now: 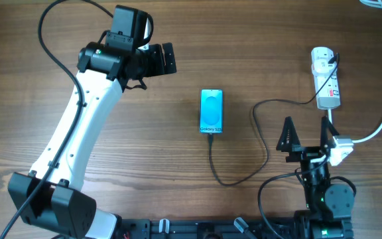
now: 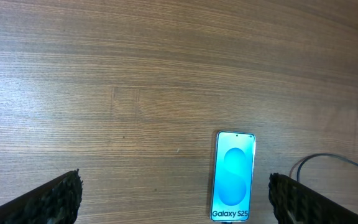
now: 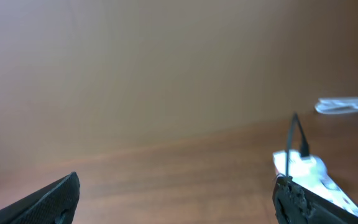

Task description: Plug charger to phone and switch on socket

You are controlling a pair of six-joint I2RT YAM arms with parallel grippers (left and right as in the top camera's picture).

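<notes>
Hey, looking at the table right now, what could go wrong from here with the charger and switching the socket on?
1. The charger loops past the open right claw on its way to the socket. Reaching up could snag it and tug it where it meets the phone.
2. The socket seems to lie unfastened on the table, so pressing on it may just slide it.
</notes>
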